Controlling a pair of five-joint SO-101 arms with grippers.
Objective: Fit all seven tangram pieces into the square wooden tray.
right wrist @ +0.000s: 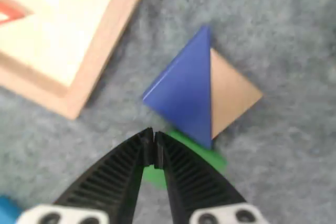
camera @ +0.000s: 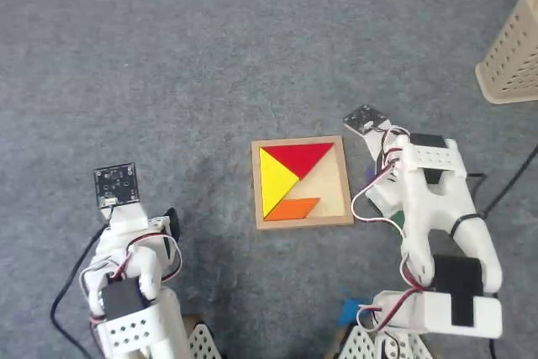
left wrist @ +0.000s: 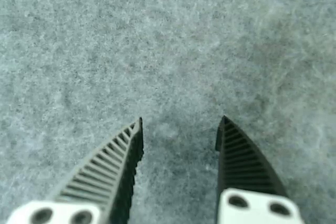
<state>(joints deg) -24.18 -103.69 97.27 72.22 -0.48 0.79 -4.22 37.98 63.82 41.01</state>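
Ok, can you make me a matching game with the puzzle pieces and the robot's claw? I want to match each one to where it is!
Things:
1. red triangle
2. orange piece
3. blue triangle
4. left gripper

Places:
A. on the carpet, outside the tray
B. in the tray, along the edge farthest from the arms
C. open, over bare carpet
D. in the tray, along the edge nearest the arms

Pairs: 1-B, 2-D, 3-A, 4-C.
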